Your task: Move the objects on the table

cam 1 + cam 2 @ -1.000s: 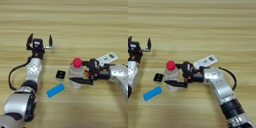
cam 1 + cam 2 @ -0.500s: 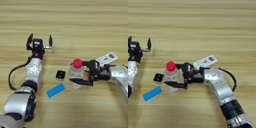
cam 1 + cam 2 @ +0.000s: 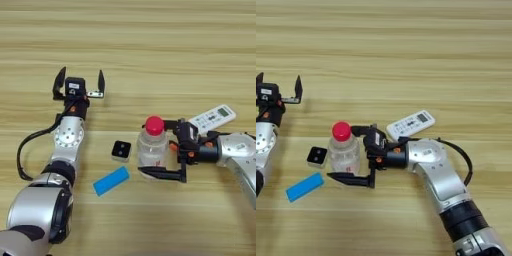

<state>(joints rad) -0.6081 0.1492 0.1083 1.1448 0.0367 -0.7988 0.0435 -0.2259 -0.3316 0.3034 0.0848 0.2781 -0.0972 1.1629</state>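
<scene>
I'm seeing the bottle standing between the right gripper fingers, spread wide around it; left gripper idling, fingers apart. Right eye view is showing the whole remote.

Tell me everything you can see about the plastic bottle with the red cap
The bottle is short, clear plastic with a round red cap on top, standing upright on the wooden table. It looks mostly see-through; any contents cannot be made out. The right gripper brackets it, one black finger behind the neck and one low along its front base, though actual contact cannot be confirmed. A small black-and-white square block lies just to its left, a blue flat block lower left, and a white remote to its right.
</scene>
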